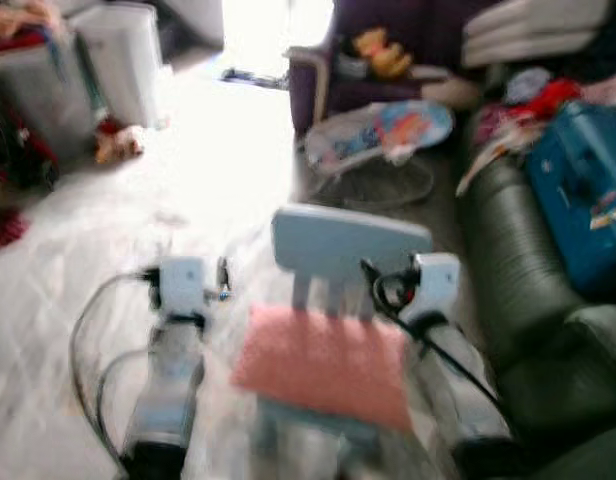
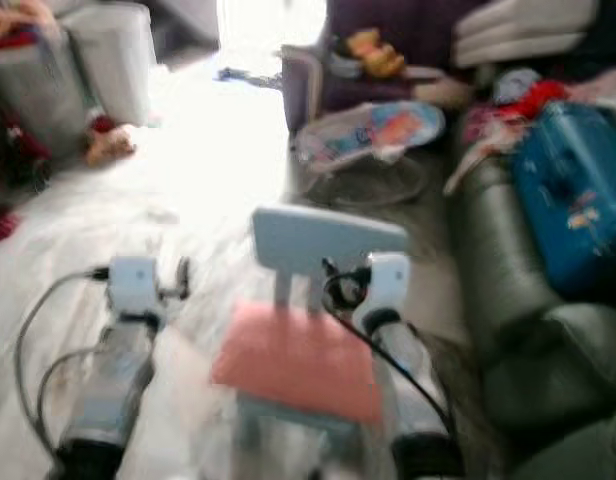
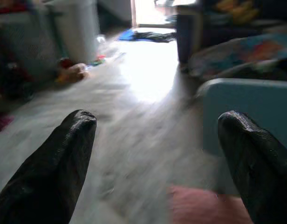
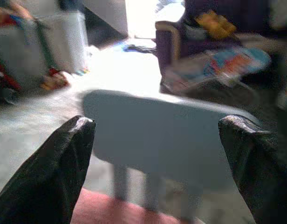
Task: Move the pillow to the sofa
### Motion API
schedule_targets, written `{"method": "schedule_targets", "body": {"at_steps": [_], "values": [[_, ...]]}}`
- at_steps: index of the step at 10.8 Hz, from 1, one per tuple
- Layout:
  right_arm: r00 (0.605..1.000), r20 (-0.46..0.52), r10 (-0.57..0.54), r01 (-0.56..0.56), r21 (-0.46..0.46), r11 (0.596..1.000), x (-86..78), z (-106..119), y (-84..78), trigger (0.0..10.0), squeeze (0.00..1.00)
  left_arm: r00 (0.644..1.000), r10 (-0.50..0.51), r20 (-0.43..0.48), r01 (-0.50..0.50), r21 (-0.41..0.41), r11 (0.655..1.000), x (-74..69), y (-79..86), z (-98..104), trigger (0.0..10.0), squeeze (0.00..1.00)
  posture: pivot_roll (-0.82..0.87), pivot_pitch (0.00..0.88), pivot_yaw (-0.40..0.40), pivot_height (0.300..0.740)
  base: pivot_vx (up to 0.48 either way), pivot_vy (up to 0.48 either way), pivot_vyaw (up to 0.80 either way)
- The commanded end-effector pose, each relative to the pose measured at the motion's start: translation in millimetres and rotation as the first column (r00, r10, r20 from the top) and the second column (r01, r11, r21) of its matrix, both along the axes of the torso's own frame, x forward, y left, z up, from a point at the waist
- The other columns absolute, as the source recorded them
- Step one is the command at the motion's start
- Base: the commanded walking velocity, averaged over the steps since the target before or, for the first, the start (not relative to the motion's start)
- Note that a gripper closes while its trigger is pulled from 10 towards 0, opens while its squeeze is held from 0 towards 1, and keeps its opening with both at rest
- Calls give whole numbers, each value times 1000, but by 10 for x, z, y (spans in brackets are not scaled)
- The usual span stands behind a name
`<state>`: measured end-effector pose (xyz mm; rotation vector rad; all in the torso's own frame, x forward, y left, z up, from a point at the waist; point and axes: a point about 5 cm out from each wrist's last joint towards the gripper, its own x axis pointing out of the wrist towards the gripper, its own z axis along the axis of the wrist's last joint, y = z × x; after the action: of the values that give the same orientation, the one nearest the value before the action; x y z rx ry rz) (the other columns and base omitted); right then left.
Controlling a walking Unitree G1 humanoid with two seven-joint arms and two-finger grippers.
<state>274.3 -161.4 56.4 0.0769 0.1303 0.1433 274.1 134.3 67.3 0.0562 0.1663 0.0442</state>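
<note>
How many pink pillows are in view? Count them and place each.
1. The pink pillow lies on the seat of the light blue chair, between the left gripper and the right gripper. The cluttered sofa may hide others.

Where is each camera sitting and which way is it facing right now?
Head eyes: look forward and down at pink pillow on blue chair, both arms, sofa at right.
Left wrist: along open left gripper toward floor and chair.
Right wrist: along open right gripper at chair back.
All views share chair and pillow.
</note>
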Motion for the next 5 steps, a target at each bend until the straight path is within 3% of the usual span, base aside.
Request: {"method": "schedule_targets", "body": {"at_steps": [1,5], "values": [[1000,21,3,-3,17,1000,42,58,41,10000,0,1000,6,9,-6,19,1000,6,75,20,10000,0,-33,0,-32,740,330,251,0],[999,32,7,-7,-1,1000,76,110,6,10000,0,1000,7,-16,-7,-7,1000,3,2,-18,10000,0,-77,0,-29,740,0,0,0]]}}
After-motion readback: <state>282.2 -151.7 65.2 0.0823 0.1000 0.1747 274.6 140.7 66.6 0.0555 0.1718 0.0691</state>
